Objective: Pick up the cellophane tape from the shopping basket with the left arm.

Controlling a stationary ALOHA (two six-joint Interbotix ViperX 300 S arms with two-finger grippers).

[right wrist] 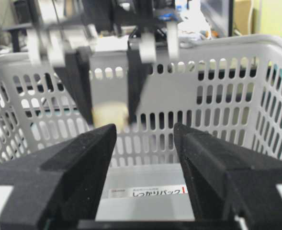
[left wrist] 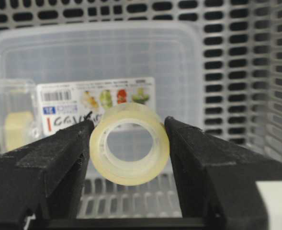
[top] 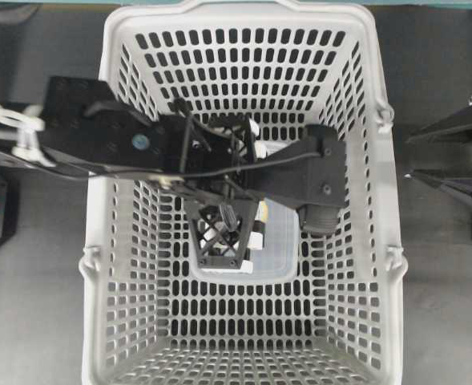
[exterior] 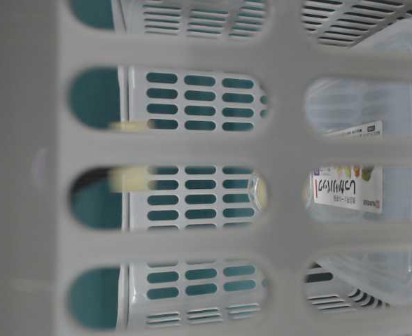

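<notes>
The cellophane tape (left wrist: 129,143) is a pale yellowish roll. My left gripper (left wrist: 129,139) is shut on it, one black finger on each side. The left arm (top: 99,132) reaches from the left into the light-grey shopping basket (top: 244,16), and its gripper (top: 237,237) points down inside. In the right wrist view the left gripper's fingers (right wrist: 78,81) hold the roll (right wrist: 109,115) clear above the basket floor. My right gripper (right wrist: 144,129) is open and empty, and its pointed fingers (top: 428,128) stand just outside the basket's right rim.
A clear rectangular plastic pack (left wrist: 131,62) with a white printed label (left wrist: 97,103) lies on the basket floor under the left gripper. It also shows in the overhead view (top: 280,241) and the right wrist view (right wrist: 145,206). Slotted basket walls (left wrist: 270,72) close in all round.
</notes>
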